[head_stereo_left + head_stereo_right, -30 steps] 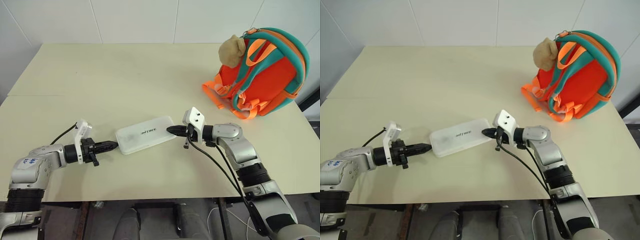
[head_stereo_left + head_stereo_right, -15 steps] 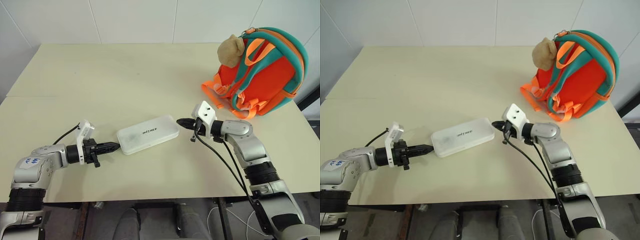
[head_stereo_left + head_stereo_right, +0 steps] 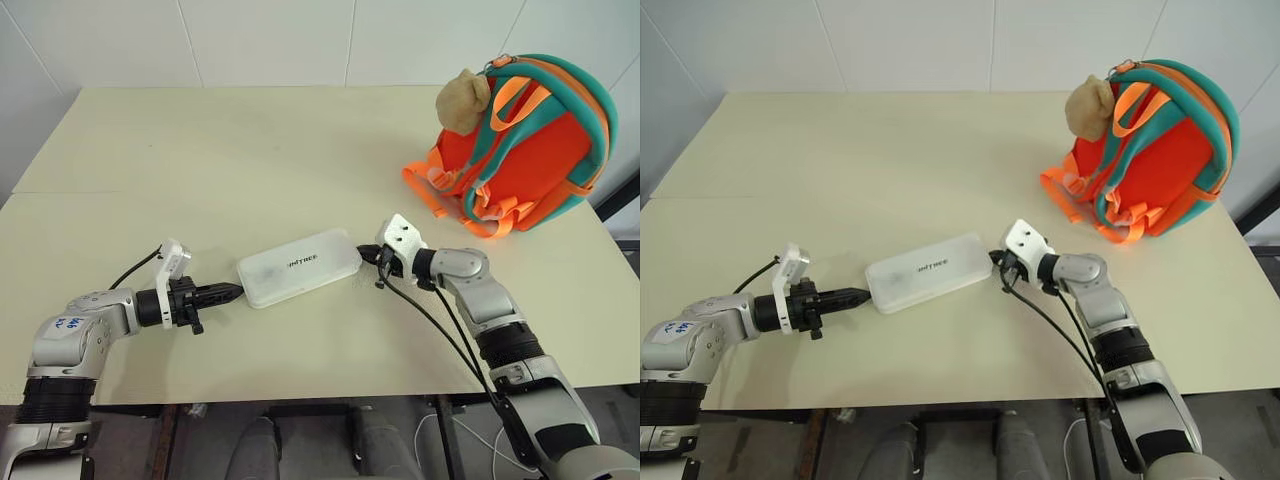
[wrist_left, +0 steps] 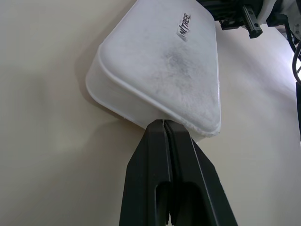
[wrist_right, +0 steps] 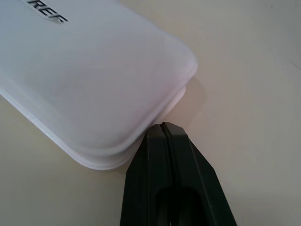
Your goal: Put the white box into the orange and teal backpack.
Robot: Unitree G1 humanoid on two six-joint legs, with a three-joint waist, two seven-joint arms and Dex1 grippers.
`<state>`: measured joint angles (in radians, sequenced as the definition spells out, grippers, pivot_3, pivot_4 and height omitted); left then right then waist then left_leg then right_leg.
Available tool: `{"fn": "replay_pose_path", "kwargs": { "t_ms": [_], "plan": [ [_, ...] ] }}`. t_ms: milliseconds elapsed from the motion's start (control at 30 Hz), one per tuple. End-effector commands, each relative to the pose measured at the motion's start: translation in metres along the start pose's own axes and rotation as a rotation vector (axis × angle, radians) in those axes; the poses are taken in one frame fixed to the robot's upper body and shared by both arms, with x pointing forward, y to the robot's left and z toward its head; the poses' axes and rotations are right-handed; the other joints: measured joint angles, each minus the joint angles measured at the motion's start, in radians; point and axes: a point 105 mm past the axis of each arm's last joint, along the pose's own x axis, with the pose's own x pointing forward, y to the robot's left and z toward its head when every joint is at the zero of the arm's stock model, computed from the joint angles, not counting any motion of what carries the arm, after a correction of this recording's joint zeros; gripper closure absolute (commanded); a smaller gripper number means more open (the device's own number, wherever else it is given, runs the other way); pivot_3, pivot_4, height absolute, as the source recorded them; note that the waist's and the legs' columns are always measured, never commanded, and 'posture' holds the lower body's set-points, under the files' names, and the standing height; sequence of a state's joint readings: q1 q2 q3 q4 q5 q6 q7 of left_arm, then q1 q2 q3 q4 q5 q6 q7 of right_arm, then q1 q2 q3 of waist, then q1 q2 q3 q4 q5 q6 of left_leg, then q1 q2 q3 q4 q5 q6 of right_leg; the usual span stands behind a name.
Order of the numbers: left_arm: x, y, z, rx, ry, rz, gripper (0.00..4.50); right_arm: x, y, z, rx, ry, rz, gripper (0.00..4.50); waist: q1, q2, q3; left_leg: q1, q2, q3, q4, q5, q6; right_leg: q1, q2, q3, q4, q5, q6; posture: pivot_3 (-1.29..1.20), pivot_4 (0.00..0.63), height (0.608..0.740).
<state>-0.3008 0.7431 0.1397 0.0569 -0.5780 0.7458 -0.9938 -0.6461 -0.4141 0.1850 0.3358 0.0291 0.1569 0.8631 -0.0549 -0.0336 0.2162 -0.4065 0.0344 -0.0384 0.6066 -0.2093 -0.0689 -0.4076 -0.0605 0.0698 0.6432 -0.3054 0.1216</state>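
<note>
While both closed grippers, left gripper (image 3: 228,292) and right gripper (image 3: 368,256), press its short ends, the flat white rigid plastic box (image 3: 299,267) looks light, slippery; squeeze endwise.

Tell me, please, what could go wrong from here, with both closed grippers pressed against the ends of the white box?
The left gripper and right gripper are both shut and meet the white box only at narrow tips on its short ends, so it may pivot or squirt out if lifted. The orange and teal backpack stands well away at the table's far corner, and I cannot see an open mouth, so the box may have nowhere to go in.
</note>
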Motion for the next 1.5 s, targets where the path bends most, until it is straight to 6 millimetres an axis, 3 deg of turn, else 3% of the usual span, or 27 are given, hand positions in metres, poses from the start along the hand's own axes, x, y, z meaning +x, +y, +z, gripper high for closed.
{"fn": "replay_pose_path", "kwargs": {
  "t_ms": [33,267,633,800,900,1067,1200,1433,1500],
  "plan": [
    [0.000,-0.001,0.006,0.029,-0.020,-0.003,4.47,-0.006,0.013,0.013,-0.020,-0.038,0.090,4.47,0.001,0.000,0.000,0.000,0.000,0.000,0.000,0.000,0.000,0.000,0.000,0.000,0.000,0.000,0.000,0.00,0.150,0.740],
    [0.002,-0.006,0.005,0.027,-0.004,-0.039,4.47,-0.023,0.034,0.013,0.006,-0.011,0.220,4.47,0.001,0.000,0.000,0.000,0.000,0.000,0.000,0.000,0.000,0.000,0.000,0.000,0.000,0.000,0.000,0.00,0.150,0.740],
    [-0.001,-0.041,-0.013,0.003,0.163,-0.218,4.47,-0.059,0.067,0.015,0.043,0.047,0.407,4.47,0.002,0.000,0.000,0.000,0.000,0.000,-0.002,0.000,0.000,0.000,0.000,0.000,-0.003,0.000,-0.001,0.00,0.150,0.740],
    [-0.003,-0.044,-0.017,0.007,0.206,-0.229,4.47,-0.066,0.074,0.014,0.059,0.060,0.418,4.47,0.002,0.000,0.000,0.000,0.000,0.000,-0.003,0.000,0.000,0.000,0.000,0.000,-0.006,-0.001,-0.001,0.00,0.150,0.740],
    [-0.002,-0.045,-0.018,0.008,0.214,-0.226,4.47,-0.069,0.077,0.012,0.076,0.070,0.410,4.47,0.003,0.000,0.000,0.000,0.000,0.001,-0.003,0.000,0.001,0.000,0.000,0.001,-0.006,-0.006,-0.011,0.00,0.150,0.740],
    [-0.002,-0.039,-0.017,0.023,0.209,-0.197,4.47,-0.072,0.070,0.001,0.072,0.115,0.356,4.47,0.003,0.000,0.000,0.000,0.000,0.001,-0.002,0.000,0.001,0.001,0.000,0.001,-0.006,-0.006,-0.010,0.00,0.150,0.740],
    [-0.005,-0.031,-0.008,0.026,0.183,-0.149,4.47,-0.082,0.048,-0.013,0.046,0.183,0.260,4.47,0.005,0.000,0.000,0.000,0.000,0.001,-0.002,0.000,0.001,0.001,0.000,0.001,-0.006,-0.006,-0.011,0.00,0.150,0.740],
    [-0.016,-0.022,0.007,0.061,0.152,-0.075,4.47,-0.101,0.015,-0.019,0.021,0.234,0.132,4.47,0.009,0.000,0.000,0.000,0.000,0.001,-0.001,0.000,0.001,0.001,0.000,0.001,-0.006,-0.006,-0.010,0.00,0.150,0.740],
    [-0.018,-0.018,0.012,0.070,0.140,-0.047,4.07,-0.107,0.009,-0.022,0.008,0.270,0.108,4.31,0.010,0.000,0.000,0.000,0.000,0.001,-0.001,0.000,0.001,0.001,0.000,0.001,-0.006,-0.006,-0.010,0.00,0.150,0.740]
  ]
}}
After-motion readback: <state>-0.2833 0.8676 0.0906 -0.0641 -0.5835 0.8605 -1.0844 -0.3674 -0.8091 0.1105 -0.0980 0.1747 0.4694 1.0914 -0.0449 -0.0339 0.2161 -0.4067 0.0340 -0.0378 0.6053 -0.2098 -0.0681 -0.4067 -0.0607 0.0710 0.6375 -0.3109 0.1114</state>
